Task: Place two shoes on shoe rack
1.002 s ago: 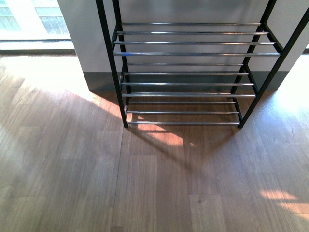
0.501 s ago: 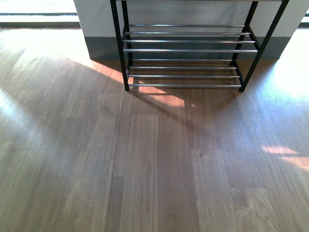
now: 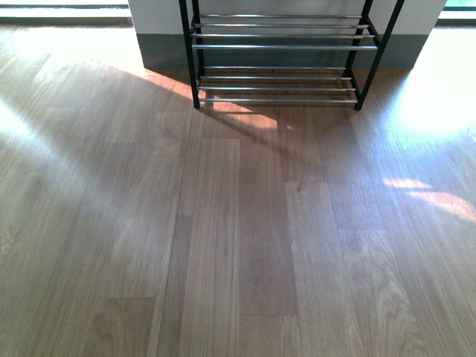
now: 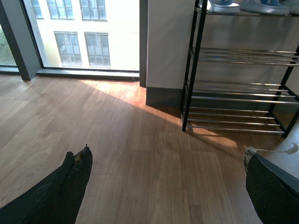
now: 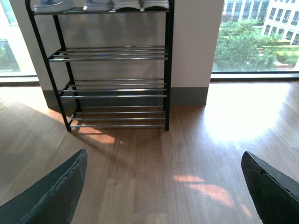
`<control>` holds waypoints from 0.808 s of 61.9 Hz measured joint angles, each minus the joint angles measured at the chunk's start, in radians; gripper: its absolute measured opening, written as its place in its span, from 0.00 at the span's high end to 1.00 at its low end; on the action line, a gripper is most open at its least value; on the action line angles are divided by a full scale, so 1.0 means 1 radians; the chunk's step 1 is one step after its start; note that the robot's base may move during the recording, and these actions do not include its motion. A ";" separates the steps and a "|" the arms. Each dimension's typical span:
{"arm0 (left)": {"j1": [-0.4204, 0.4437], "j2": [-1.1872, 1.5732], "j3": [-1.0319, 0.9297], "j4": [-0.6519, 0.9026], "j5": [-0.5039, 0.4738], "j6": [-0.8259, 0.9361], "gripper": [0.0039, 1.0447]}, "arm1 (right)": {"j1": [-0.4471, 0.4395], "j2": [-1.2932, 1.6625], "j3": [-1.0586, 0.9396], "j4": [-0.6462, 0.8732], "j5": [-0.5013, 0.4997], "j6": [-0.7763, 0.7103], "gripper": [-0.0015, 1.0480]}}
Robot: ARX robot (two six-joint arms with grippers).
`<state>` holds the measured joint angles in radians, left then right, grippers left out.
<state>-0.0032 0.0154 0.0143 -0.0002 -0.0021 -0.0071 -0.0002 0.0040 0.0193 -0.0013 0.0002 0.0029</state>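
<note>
Standing against wall, shoe rack (image 3: 279,52); wood floor (image 3: 238,238) before it.

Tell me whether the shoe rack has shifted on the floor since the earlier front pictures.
No. The shoe rack keeps its place against the grey skirting; both recede up the picture together, so the camera backed away.

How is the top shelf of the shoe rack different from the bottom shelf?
The top shelf holds shoes in a row; the bottom shelf holds nothing. The top shelf sits high on the shoe rack; the bottom shelf sits just above the wooden floor. Both are thin shiny bars in the same black frame.
</note>
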 joint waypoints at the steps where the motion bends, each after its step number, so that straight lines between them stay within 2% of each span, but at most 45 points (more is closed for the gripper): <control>1: 0.000 0.000 0.000 0.000 0.002 0.000 0.09 | 0.000 0.000 0.000 0.000 0.000 0.000 0.09; 50: 0.000 0.000 0.000 0.000 0.002 0.000 0.09 | 0.000 0.000 0.000 0.000 0.001 0.000 0.09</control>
<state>-0.0032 0.0154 0.0143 -0.0002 -0.0002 -0.0071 -0.0002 0.0036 0.0196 -0.0013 0.0010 0.0029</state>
